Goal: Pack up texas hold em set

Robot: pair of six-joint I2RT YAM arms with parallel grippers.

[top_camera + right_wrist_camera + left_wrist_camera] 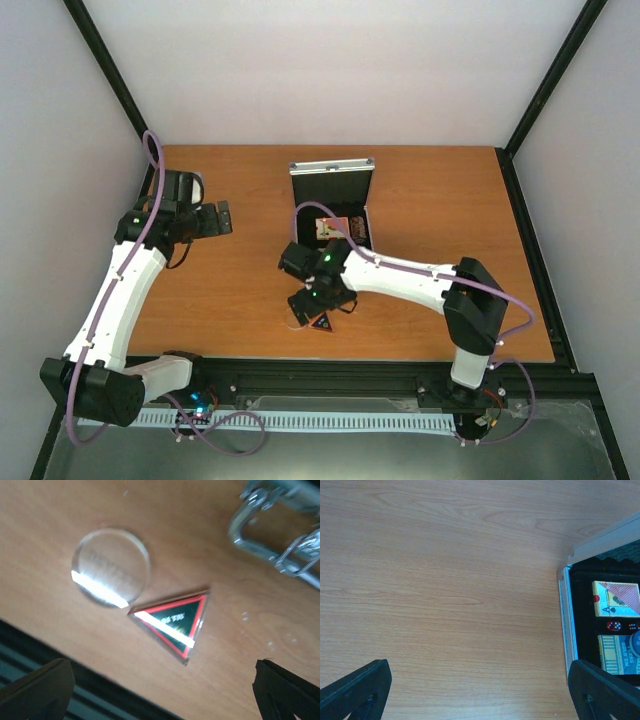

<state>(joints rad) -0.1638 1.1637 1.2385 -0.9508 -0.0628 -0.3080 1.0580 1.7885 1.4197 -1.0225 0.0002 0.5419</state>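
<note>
Triangle [172, 625] and disc [111, 566] lie flat near the table [60, 610] edge, so the right gripper [162, 692], jaws apart like the left gripper [480, 692], may push them off.

Robot lab cell: wooden table [450, 210], white walls [340, 70], black frame [109, 72], left arm [115, 300], right arm [405, 280] bolted to rail [330, 377].

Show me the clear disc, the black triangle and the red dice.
clear disc [111, 566]: right wrist view, centre of its top face.
black triangle [175, 622]: right wrist view, middle of its dark face.
red dice [614, 626]: left wrist view, top of the left die.
</note>
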